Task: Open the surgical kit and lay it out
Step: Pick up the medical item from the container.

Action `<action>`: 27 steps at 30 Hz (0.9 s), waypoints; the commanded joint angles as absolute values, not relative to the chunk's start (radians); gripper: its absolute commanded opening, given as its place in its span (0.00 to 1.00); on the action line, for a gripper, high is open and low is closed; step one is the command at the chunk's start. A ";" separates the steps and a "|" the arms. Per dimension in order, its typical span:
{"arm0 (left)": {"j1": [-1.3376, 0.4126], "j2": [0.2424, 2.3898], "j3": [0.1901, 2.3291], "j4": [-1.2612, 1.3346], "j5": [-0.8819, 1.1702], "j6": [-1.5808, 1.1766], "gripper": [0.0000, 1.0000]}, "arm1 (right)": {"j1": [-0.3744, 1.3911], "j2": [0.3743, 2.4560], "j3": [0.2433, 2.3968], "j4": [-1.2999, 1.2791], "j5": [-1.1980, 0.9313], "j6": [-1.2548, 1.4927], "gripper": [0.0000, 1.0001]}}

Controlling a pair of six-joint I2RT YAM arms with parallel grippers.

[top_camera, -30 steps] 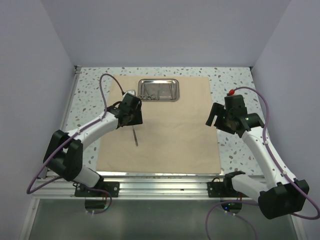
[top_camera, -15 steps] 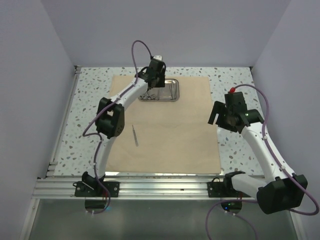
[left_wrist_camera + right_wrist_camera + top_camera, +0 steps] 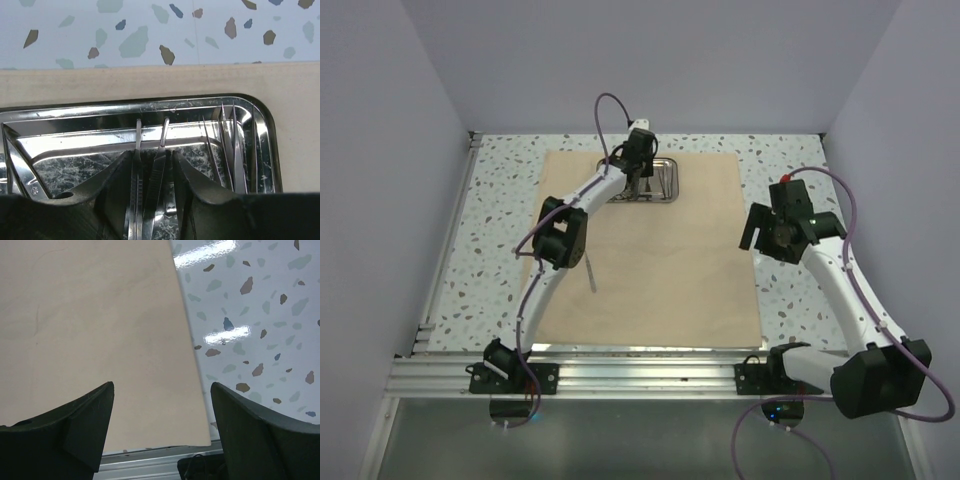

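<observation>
One instrument [image 3: 590,272] already lies on the cloth [image 3: 660,250], and my left pincer [image 3: 151,162] has swung from there to the steel tray [image 3: 150,103] at the cloth's far edge, narrowing round two slim shafts [image 3: 161,142] — pinched yet, I cannot tell — for the next piece.

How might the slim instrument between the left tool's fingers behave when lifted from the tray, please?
Probably slippery: the instrument is polished steel. Likely stiff and light, being so thin. It could catch the tray wall beyond its tip.
</observation>
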State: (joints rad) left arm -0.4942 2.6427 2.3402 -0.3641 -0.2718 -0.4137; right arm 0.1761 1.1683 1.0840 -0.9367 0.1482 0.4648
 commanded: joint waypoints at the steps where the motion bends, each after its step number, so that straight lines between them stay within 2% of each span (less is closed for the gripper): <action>1: -0.472 2.669 2.408 -0.247 -0.322 -0.413 0.41 | 0.172 1.184 1.132 -0.951 0.167 0.436 0.82; 17: -0.448 2.746 2.454 -0.241 -0.284 -0.364 0.37 | 0.170 1.235 1.150 -0.923 0.190 0.416 0.82; 27: -0.451 2.752 2.461 -0.417 -0.189 -0.253 0.30 | 0.169 1.220 1.135 -0.916 0.181 0.420 0.82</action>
State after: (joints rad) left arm -0.4530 2.7308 2.4374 -0.3107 -0.2379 -0.3172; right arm 0.1734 1.2377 1.1118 -0.9318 0.1677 0.4358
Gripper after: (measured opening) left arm 0.303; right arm 0.822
